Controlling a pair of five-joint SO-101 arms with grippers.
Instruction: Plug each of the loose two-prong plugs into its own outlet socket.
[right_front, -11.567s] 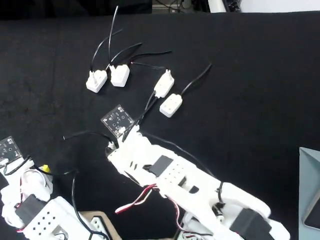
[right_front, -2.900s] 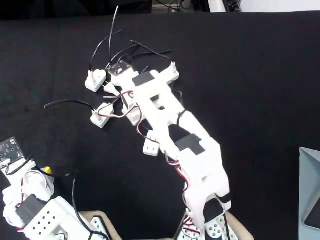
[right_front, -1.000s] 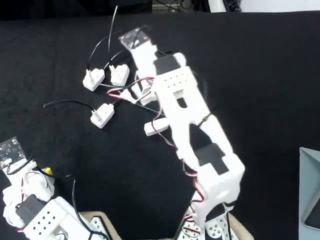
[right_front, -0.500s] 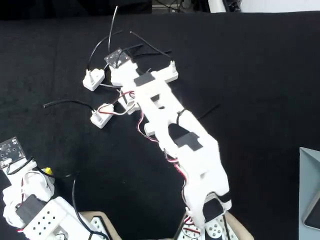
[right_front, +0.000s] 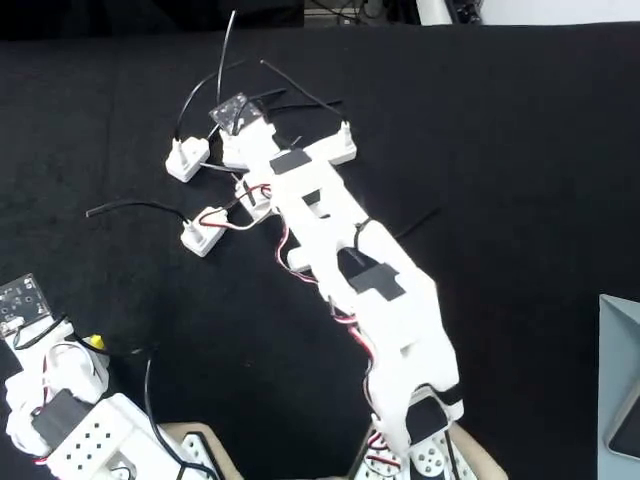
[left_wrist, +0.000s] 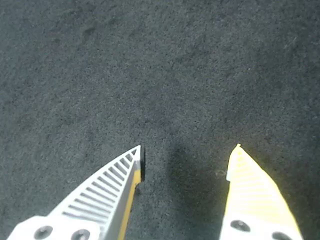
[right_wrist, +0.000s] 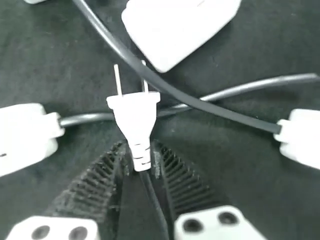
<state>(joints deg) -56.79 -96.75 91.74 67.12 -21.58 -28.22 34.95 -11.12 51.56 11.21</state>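
My right gripper (right_wrist: 138, 151) is shut on the ribbed neck of a white two-prong plug (right_wrist: 134, 112). The plug's prongs point at a white outlet socket (right_wrist: 177, 25) a short gap away, with a black cable (right_wrist: 200, 102) crossing between them. In the high view the right arm (right_front: 335, 250) stretches over the cluster of sockets and hides the plug. One socket (right_front: 188, 158) lies left of the arm's tip, another (right_front: 204, 230) nearer the front, a third (right_front: 340, 151) on the right. My left gripper (left_wrist: 187, 150) is open over bare black cloth, holding nothing.
The left arm (right_front: 60, 405) sits folded at the front left corner. Loose black cables (right_front: 215, 75) fan out behind the cluster. Two more white sockets (right_wrist: 25, 137) (right_wrist: 300, 137) flank the held plug. A grey box (right_front: 620, 380) stands at the right edge.
Since a second ago the right arm has swung left and come down onto the socket cluster. In the last half second it has barely shifted. The left arm is still.
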